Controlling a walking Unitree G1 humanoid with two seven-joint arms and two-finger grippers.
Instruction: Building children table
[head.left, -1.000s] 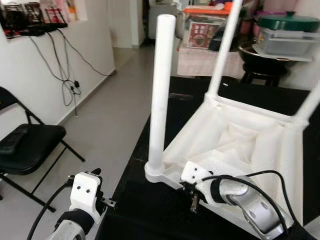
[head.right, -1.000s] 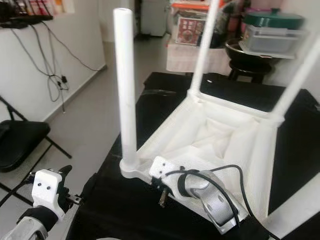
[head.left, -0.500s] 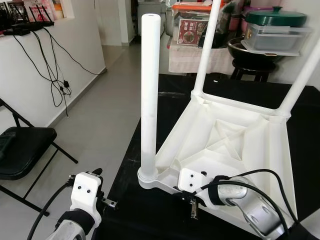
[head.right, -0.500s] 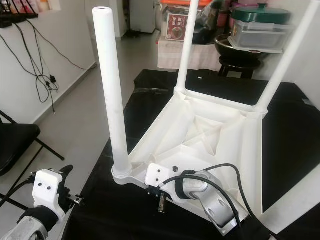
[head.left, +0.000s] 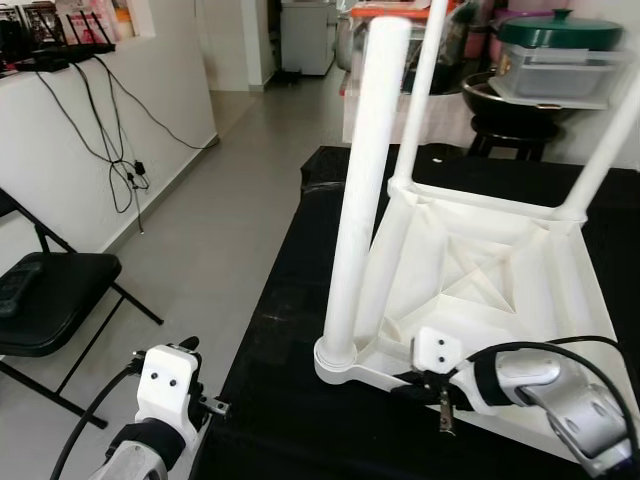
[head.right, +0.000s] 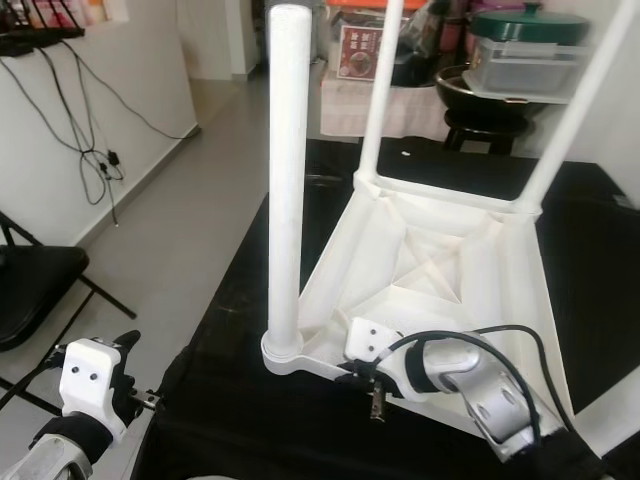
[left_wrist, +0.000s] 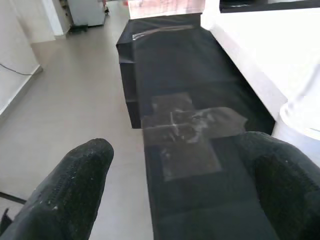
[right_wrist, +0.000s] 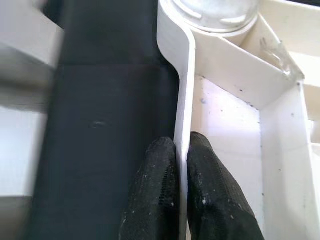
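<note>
On black cloth (head.left: 290, 300), right hand (right_wrist: 182, 150) pinches ribbed white plastic table (head.left: 500, 270) rim; left hand (left_wrist: 175, 165) apart.

A lived-in home, in a room opening onto a kitchen area.
A lidded green pot (head.left: 558, 28) and plastic storage boxes (head.left: 556, 75) crowd the far side; a folding chair (head.left: 52, 310) stands on the tiled floor (head.left: 215, 250), with cables (head.left: 125, 165) trailing down a white wall.
</note>
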